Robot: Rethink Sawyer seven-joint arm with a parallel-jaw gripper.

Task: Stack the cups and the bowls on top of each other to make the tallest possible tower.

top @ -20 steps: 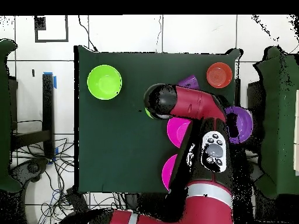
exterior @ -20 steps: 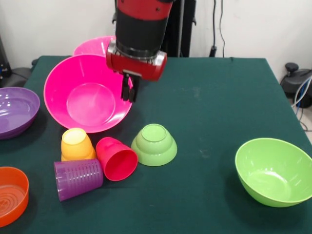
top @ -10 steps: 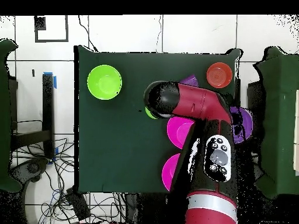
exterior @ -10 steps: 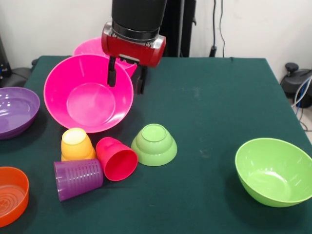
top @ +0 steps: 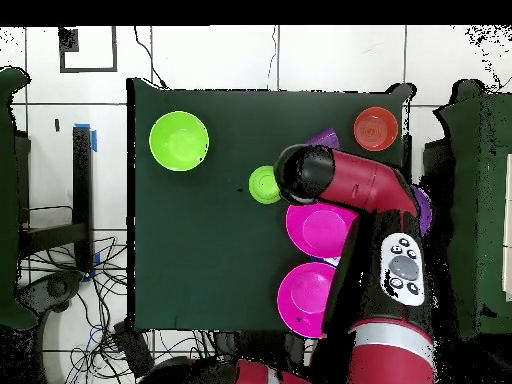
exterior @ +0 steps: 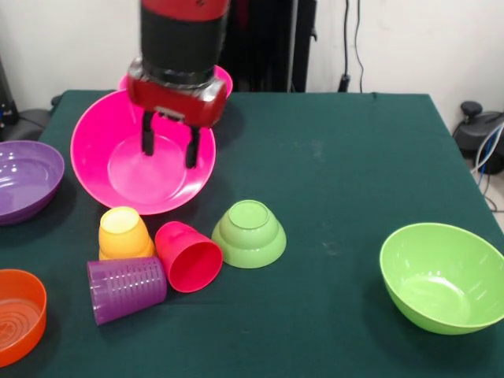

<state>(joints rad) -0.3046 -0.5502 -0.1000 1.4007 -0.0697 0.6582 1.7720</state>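
1. Orange bowl [exterior: 17,313]: shallow, glossy, ringed floor; partly cut off at the front view's left edge.
2. Purple bowl [exterior: 25,178]: wide, smooth, upright.
3. Purple cup [exterior: 126,289]: translucent, ridged, lying on its side. Touching the red cup; expect it to roll if nudged.
4. Yellow-orange cup [exterior: 124,232]: stepped, upside down, just behind the purple one.
5. Large pink bowl [exterior: 142,150]: deep, slick curved wall. A second pink bowl [exterior: 146,75] shows behind it.
6. Gripper [exterior: 168,148]: jaws spread wide, empty, hanging over the yellow-orange and red cups. Your risk: fingers [exterior: 146,135] coming down among the cups may knock or roll them.
7. Red cup [exterior: 189,256]: smooth, tapered, on its side, mouth facing the camera.
8. Small green bowl [exterior: 249,233]: inverted, stepped dome; poor grip on its rounded flank.
9. Lime green bowl [exterior: 441,277]: large, glossy, upright, well apart to the right.

Nothing is stacked yet.
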